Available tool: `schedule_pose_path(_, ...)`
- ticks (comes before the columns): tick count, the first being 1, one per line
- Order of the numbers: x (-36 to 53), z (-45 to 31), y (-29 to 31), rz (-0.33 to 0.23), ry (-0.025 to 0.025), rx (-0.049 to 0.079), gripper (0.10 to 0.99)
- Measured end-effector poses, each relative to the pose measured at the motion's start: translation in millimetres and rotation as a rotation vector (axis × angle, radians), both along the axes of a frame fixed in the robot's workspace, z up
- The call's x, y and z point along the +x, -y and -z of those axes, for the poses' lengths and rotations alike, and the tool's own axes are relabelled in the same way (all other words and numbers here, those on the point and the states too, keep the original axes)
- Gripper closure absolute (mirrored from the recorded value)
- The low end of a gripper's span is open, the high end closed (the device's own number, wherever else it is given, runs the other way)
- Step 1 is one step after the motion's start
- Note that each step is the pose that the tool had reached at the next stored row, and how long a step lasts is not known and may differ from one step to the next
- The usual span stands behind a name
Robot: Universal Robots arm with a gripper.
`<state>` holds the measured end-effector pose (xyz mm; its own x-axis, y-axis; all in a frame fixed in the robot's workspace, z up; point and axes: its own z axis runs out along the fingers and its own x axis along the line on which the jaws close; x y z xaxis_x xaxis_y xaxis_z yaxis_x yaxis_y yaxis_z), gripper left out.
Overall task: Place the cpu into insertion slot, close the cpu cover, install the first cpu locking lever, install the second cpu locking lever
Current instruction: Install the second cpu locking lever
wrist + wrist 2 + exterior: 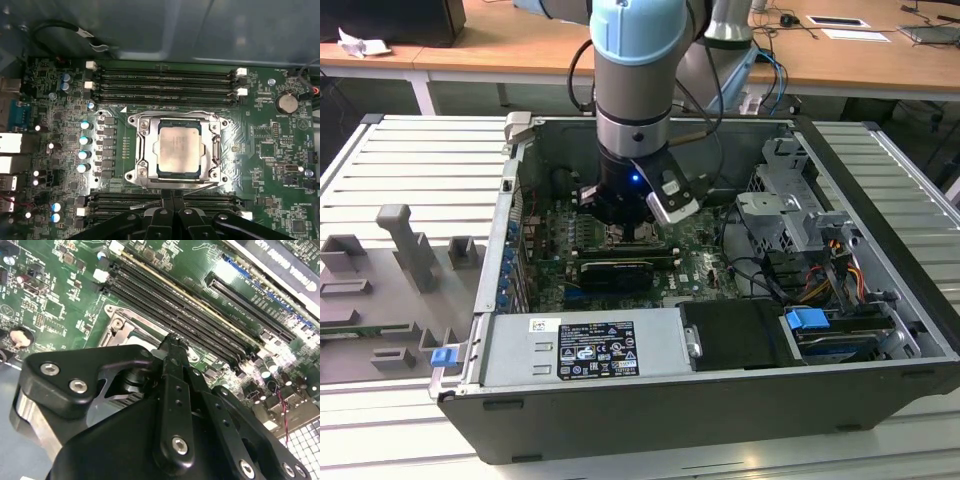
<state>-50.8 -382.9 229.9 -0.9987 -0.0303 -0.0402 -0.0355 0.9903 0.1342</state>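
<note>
My gripper (172, 202) hangs low over the green motherboard (270, 145) inside the open computer case (650, 400), its two black fingers (166, 207) pressed tight together with nothing between them. In the first wrist view the closed fingertips sit right at the edge of the insertion slot (176, 186), at the thin metal lever (197, 189) that runs along that side. I cannot tell whether the tips press on the lever or just stand over it.

The cpu (179, 149) lies flat in the insertion slot, its silvery-tan top showing through the large window of the cpu cover (216, 150). The cover is folded down over the chip.

Long black memory slots (165, 82) run along the far side of the socket, and more run along the near side, beside my fingers. In the second wrist view my fingers (175, 385) stand upright in front of the socket's metal frame (120, 327), with memory slots (200, 315) just beyond.

In the exterior view my arm (635, 100) reaches straight down into the case, the gripper (625, 228) just above the board. A long black expansion card (615, 272) sits nearby, a silver power supply (585, 348) lines the near wall, and a drive cage with a blue tab (807, 322) fills the exterior view's right. The case rests on a ribbed grey table (410, 160).
</note>
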Motion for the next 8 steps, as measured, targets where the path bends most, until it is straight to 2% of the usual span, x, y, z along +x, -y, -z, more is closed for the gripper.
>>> schedule_pose_path(4,-7.3,2.5,0.5,0.000,0.0002,0.013,0.980)
schedule_pose_path(6,-8.7,7.5,1.4,-0.001,0.0002,0.018,0.980)
schedule_pose_path(8,-13.7,10.7,2.1,-0.014,0.0001,0.044,0.980)
